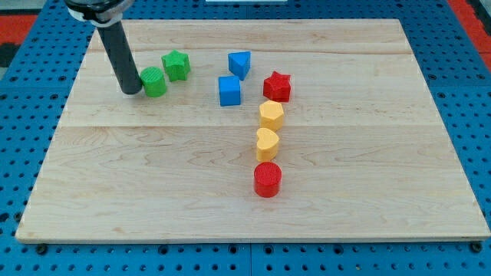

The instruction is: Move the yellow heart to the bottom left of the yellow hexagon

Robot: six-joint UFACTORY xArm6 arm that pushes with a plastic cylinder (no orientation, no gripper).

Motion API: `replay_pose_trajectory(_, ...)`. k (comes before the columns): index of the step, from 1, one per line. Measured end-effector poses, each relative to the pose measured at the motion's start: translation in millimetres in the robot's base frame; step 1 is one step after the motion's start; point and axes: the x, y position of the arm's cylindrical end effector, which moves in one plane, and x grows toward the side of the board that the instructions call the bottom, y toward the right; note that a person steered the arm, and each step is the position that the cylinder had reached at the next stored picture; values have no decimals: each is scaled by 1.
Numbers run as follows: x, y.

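The yellow heart [266, 143] lies near the middle of the wooden board [153, 176], directly below the yellow hexagon [271, 114] and nearly touching it. A red cylinder [268, 179] sits just below the heart. My tip [131, 90] is at the view's upper left, touching the left side of a green cylinder [153, 81], far to the left of both yellow blocks.
A green star [176, 65] sits up and right of the green cylinder. A blue cube [229, 90] and a blue triangle [239, 64] lie left of a red star [277, 86], which is just above the yellow hexagon.
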Motion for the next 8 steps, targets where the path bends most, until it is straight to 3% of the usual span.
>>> replay_pose_trajectory(2,73,109)
replay_pose_trajectory(6,126,306)
replay_pose_trajectory(7,145,269)
replay_pose_trajectory(8,119,203)
